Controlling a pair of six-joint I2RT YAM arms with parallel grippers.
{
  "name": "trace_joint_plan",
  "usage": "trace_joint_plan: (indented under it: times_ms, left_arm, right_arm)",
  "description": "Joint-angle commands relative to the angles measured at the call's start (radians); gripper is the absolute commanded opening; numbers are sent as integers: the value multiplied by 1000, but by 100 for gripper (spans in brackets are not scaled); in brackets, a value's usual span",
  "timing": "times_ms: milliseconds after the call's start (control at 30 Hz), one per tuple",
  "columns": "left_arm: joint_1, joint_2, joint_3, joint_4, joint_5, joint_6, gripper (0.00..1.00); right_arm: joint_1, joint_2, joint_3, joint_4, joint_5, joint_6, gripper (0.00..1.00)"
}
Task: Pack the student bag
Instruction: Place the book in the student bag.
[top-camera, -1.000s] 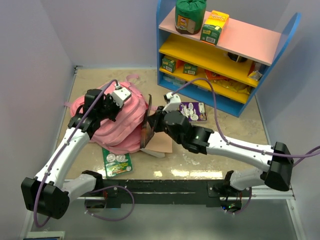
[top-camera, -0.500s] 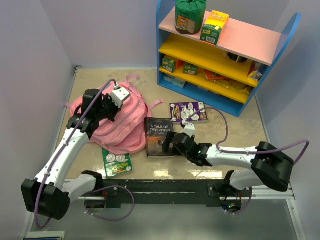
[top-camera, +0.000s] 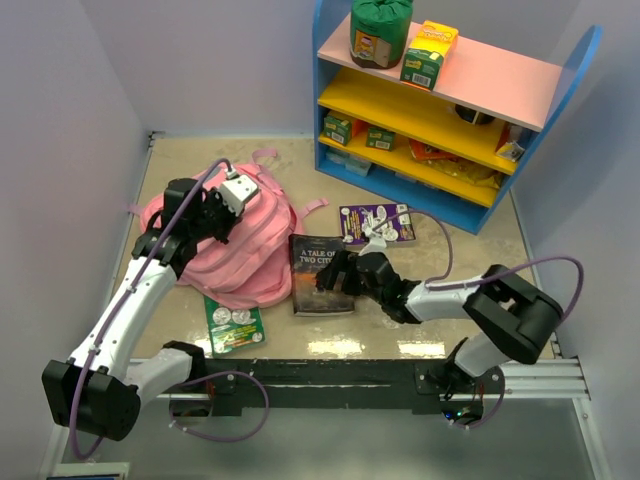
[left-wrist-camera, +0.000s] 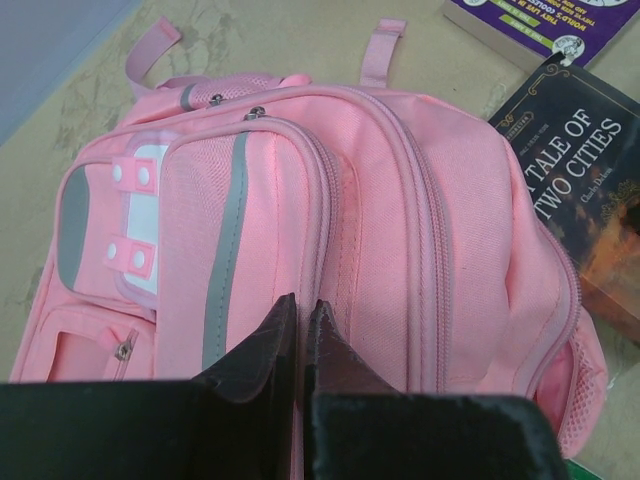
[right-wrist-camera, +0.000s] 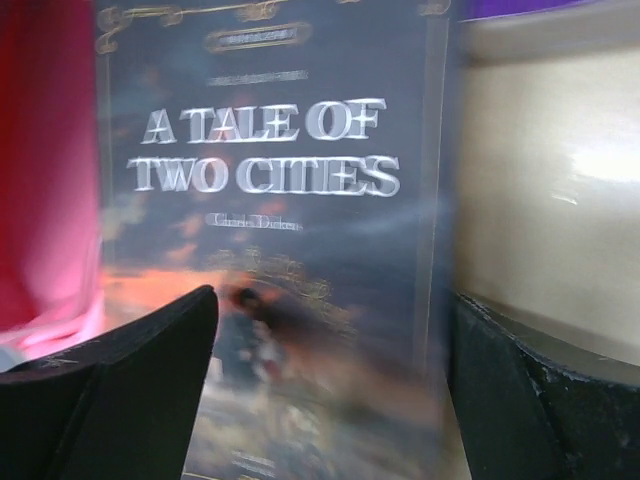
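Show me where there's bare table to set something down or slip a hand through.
Bare table lies behind the student bag, up to the shelf; another patch sits right of the purple book, near the shelf's corner. Crowded: the middle, where the dark book lies beside the bag under the open right gripper.

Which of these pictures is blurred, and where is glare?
Right wrist view: the book is smeared by motion blur, yet its title is readable, and a white glare patch sits on the table at right. Left wrist view: the pink backpack is sharp and evenly lit. Top view: sharp, glare along the table's near edge.
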Motion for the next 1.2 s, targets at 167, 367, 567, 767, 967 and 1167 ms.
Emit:
trace_joint_plan:
  times_ms: [167, 367, 567, 767, 967, 1167]
  left_arm:
    - [16, -35, 46, 35, 28, 29, 0]
    - [16, -32, 52, 32, 50, 19, 0]
    - [16, -27, 60, 30, 80, 14, 0]
    - [16, -33, 78, 10, 117, 11, 0]
    - [16, -49, 93, -2, 149, 3, 0]
    - [34, -50, 119, -5, 155, -11, 0]
  right_arm:
    - [-4, 243, 7, 542, -406, 62, 76]
    - [-2, 219, -22, 665, -414, 110, 56]
    - [-2, 121, 105, 486, -404, 44, 49]
    - [-1, 225, 286, 415, -420, 44, 42]
    - [22, 401, 458, 348, -437, 59, 36]
    - [24, 253, 430, 117, -310, -29, 47]
